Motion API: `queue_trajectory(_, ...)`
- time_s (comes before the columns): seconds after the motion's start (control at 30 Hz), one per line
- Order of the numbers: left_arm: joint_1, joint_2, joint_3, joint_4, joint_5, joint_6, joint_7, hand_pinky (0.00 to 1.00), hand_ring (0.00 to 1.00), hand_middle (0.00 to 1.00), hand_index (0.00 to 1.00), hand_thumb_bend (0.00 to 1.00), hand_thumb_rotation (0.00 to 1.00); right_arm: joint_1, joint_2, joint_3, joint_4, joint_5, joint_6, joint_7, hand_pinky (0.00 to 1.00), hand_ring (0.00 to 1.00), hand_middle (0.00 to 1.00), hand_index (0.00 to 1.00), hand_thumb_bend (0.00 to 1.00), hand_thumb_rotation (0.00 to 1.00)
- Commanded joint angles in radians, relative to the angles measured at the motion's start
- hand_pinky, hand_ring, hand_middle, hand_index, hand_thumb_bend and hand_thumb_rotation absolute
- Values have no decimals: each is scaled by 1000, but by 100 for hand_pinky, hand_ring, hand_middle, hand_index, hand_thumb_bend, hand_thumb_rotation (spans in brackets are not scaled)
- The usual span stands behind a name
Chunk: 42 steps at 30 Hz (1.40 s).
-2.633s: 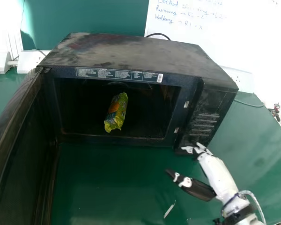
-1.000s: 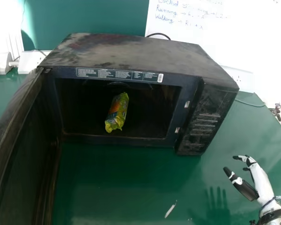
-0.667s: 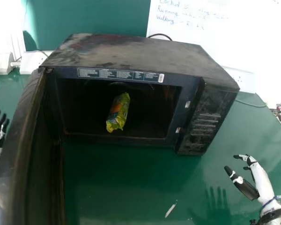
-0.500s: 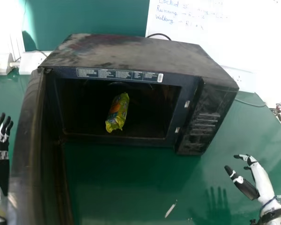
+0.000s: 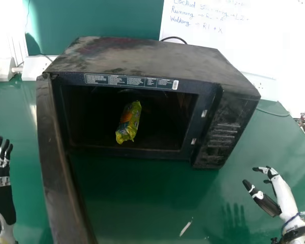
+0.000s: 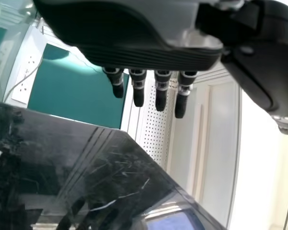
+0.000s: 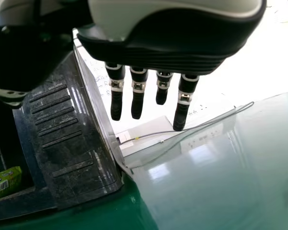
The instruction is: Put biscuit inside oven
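The oven door (image 5: 56, 152) has swung more inward than before, and the left robot hand (image 5: 1, 201) and right robot hand (image 5: 283, 197) are open and empty. Under a printed label (image 5: 129, 80), the shiny yellow-green biscuit packet (image 5: 127, 122), a little wrinkled, lies inside the oven (image 5: 152, 56), near its front edge.

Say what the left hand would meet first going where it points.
Passing beside the oven door, the left hand would likely meet the leftmost white box farther ahead; depth is unclear.
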Motion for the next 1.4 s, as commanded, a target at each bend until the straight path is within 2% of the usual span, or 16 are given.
queue_trajectory(0.0, 2, -12, -3, 33, 5, -45, 1, 100, 100, 100, 92, 88, 86, 5, -15, -6, -3, 0, -6, -12, 76, 85, 89, 83, 96, 29)
queue_trajectory(0.2, -26, -17, -7, 116, 82, -154, 24, 100, 100, 100, 91, 89, 85, 4, -18, -7, -3, 9, 2, -4, 77, 86, 90, 84, 95, 28)
queue_trajectory(0.47, -46, 12, 5, 188, 199, -222, 79, 95, 100, 100, 91, 92, 85, 1, -19, -8, 4, 28, 1, 1, 76, 86, 90, 84, 96, 29)
queue_trajectory(0.6, -34, 45, 5, 161, 273, -197, 107, 94, 100, 100, 92, 93, 84, 4, -18, -7, -3, 29, 4, 1, 77, 87, 90, 84, 95, 29)
queue_trajectory(0.67, -26, 83, -17, 159, 275, -196, 102, 93, 100, 100, 92, 94, 84, 4, -19, -6, -5, 36, 13, 8, 78, 87, 91, 85, 95, 29)
queue_trajectory(0.73, -35, 131, -44, 197, 252, -219, 85, 95, 100, 100, 92, 98, 82, 4, -20, -6, -6, 33, 9, 4, 78, 87, 91, 85, 95, 29)
queue_trajectory(0.83, -66, 154, -55, 245, 268, -269, 91, 96, 100, 100, 91, 100, 82, 5, -22, -4, -5, 24, -2, -4, 78, 87, 90, 84, 95, 29)
queue_trajectory(0.97, -108, 130, -23, 295, 340, -358, 119, 92, 100, 100, 92, 94, 86, 3, -19, -2, -2, 25, -7, -6, 77, 86, 89, 84, 95, 29)
queue_trajectory(1.1, -124, 114, 11, 295, 423, -398, 154, 87, 100, 100, 90, 86, 90, 4, -16, 1, -11, 18, 4, -7, 77, 86, 90, 84, 96, 31)
queue_trajectory(1.13, -125, 110, 22, 288, 448, -399, 162, 86, 100, 100, 89, 84, 92, 3, -15, 1, -10, 20, 2, -8, 77, 86, 90, 84, 96, 31)
queue_trajectory(1.27, -132, 80, 84, 242, 563, -393, 201, 87, 98, 100, 88, 86, 95, 3, -19, 2, -9, 14, 3, -8, 76, 86, 90, 84, 96, 31)
queue_trajectory(1.37, -128, 78, 79, 217, 598, -377, 231, 87, 97, 100, 87, 87, 94, 2, -16, 3, -9, 14, 10, -7, 77, 86, 90, 84, 96, 31)
